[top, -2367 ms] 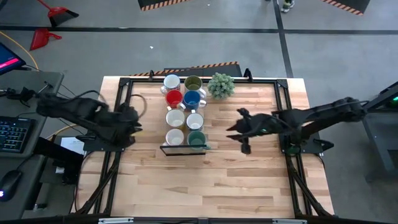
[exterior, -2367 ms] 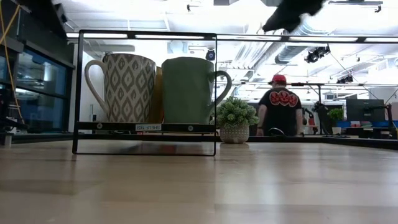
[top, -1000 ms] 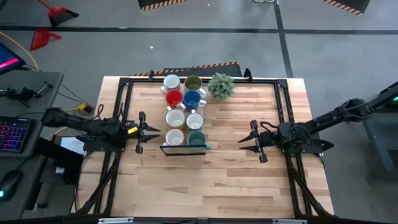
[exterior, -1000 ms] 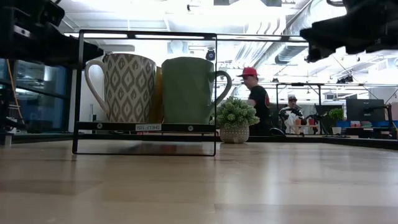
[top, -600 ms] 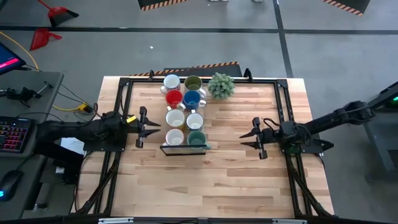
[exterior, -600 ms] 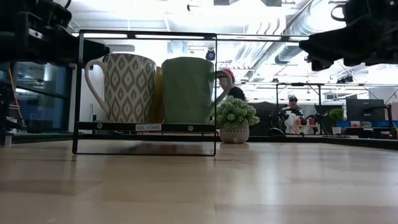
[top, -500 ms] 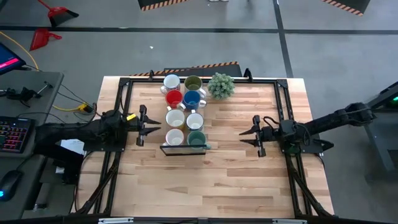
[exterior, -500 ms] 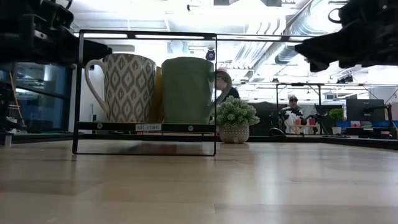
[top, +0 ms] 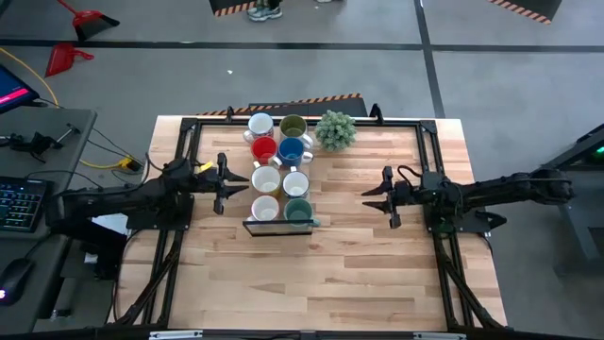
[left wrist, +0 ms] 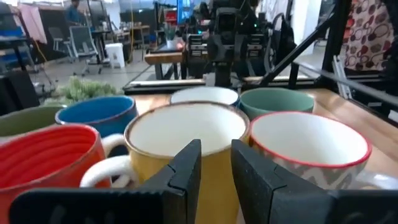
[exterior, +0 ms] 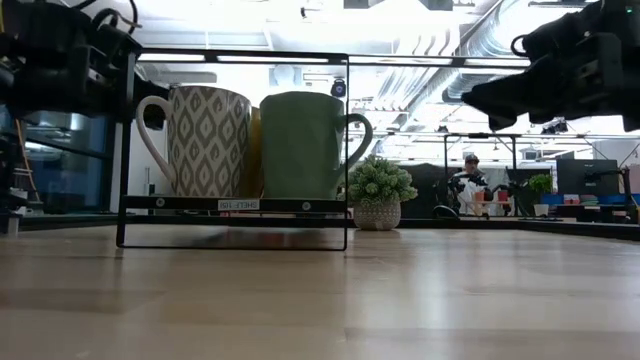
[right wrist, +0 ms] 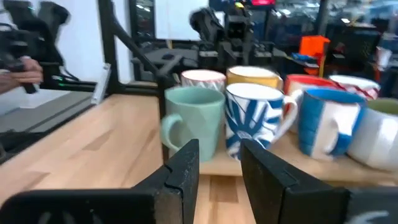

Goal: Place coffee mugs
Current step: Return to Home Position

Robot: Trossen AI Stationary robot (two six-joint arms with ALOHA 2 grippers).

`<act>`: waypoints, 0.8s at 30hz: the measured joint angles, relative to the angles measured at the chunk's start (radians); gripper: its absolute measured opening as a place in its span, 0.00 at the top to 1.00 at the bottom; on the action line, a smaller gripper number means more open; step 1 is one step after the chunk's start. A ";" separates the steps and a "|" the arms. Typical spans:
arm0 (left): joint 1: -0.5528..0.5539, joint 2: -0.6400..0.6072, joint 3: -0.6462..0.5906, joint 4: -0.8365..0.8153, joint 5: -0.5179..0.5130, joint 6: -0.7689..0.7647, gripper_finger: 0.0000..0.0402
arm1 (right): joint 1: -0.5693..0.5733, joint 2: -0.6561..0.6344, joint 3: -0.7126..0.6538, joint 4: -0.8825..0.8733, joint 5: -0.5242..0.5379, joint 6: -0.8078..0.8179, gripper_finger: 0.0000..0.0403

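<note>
Between both arms, eight coffee mugs [top: 266, 178] sit packed on the shelf [top: 279, 227], apparently all placed. Left gripper [top: 226, 185] and right gripper [top: 379, 195], fingers parted and empty, should retreat straight outward, clear of the handles.

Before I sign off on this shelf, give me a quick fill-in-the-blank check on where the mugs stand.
Seen from above, the mugs stand on the shelf in two columns of ___ each. The red mug shares its row with the ___ mug. The potted plant stands right beside the ___ mug of the far row. The left gripper and the right gripper each hold ___.
Missing words: four; blue; olive green; nothing.
</note>
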 joint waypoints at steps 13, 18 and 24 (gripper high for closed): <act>0.000 0.017 0.000 0.069 -0.014 -0.096 0.81 | -0.005 0.000 0.000 -0.024 0.154 0.108 0.74; -0.001 0.016 0.000 0.065 -0.029 -0.256 0.81 | -0.005 0.000 0.000 -0.034 0.160 0.165 0.74; -0.001 0.016 0.000 0.056 -0.018 -0.250 0.81 | -0.004 0.000 0.000 -0.079 0.152 0.177 0.74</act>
